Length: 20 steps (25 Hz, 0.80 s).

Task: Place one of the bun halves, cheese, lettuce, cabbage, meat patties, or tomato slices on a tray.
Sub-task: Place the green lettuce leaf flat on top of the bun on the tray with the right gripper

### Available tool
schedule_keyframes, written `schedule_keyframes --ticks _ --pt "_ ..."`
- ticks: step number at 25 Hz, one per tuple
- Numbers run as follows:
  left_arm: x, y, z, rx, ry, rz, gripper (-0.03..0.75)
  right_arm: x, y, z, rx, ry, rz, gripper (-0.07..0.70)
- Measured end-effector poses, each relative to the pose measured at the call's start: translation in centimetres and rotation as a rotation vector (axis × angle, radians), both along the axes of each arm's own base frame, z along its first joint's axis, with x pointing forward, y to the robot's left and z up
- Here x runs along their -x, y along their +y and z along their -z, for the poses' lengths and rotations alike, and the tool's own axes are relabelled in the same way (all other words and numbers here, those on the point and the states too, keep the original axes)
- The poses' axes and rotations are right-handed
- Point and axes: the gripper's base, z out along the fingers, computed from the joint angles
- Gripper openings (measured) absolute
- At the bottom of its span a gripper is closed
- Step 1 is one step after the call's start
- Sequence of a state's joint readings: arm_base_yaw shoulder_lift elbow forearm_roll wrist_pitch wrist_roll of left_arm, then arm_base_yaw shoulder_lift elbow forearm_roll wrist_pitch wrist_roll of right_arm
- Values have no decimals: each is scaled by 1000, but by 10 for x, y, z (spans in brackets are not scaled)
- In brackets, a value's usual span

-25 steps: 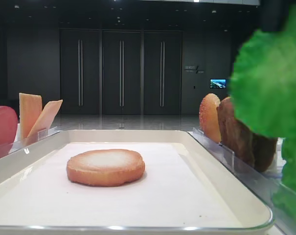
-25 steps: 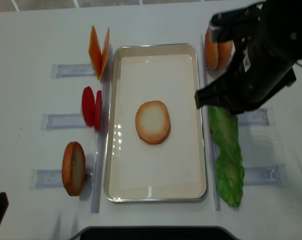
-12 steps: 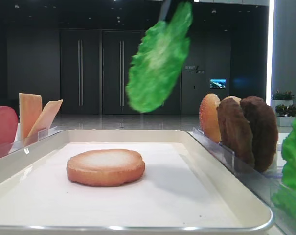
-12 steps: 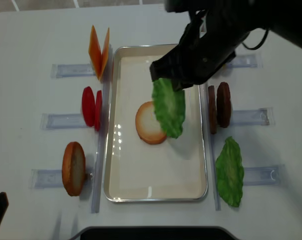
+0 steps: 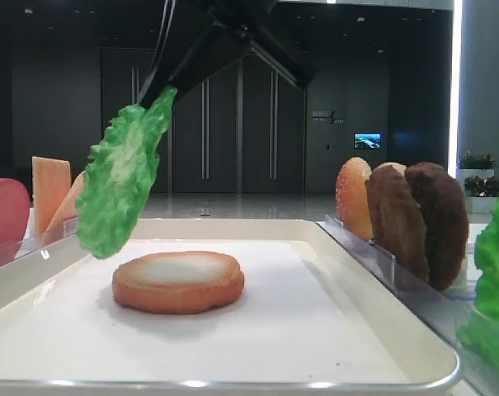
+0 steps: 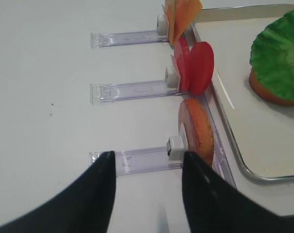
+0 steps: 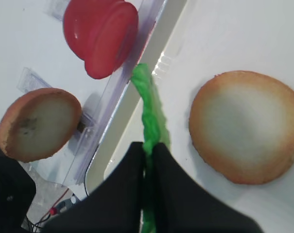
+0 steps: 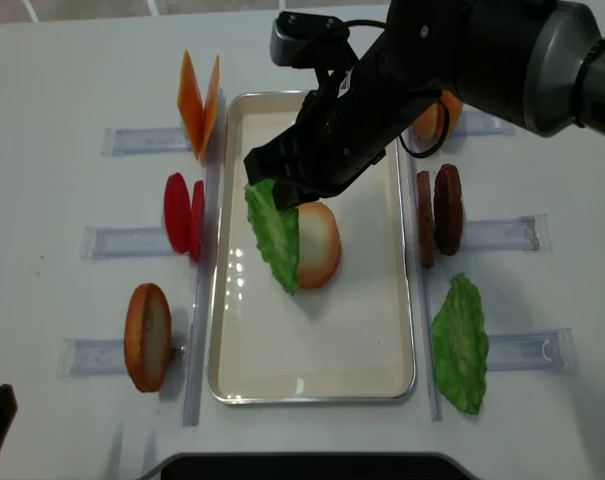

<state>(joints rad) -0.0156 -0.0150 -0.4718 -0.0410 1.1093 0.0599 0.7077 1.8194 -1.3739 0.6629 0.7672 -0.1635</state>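
Within the last moments the right end effector [image 8: 282,185] has carried the lettuce [image 8: 274,233] from the right side of the bench, where it hung beside the meat patties [image 8: 438,214], across the tray [image 8: 312,385] to its left half. It is clamped shut on the leaf's upper edge, as the right wrist view shows with the green pinched between the dark fingers [image 7: 125,194]. The leaf now dangles, tilted, above the tray liner and overlapping the left edge of the bun half [image 8: 312,245] lying pale face up at the tray's middle; from the low exterior view it looks clear of the bun, not yet resting on it. The transport seems nearly finished; what likely remains is lowering and release. A second lettuce leaf [image 8: 460,345] stays on the bench by the tray's right edge. The left end effector [image 6: 147,194] hangs with jaws apart, holding nothing, over the bench's left side.
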Motion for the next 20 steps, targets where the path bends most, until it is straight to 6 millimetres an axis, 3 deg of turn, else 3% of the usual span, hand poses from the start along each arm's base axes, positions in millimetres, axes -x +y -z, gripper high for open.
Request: schedule_keyframes --ticks 20 --pt "0 0 0 0 0 0 345 -11 7 21 10 -72 -45 17"
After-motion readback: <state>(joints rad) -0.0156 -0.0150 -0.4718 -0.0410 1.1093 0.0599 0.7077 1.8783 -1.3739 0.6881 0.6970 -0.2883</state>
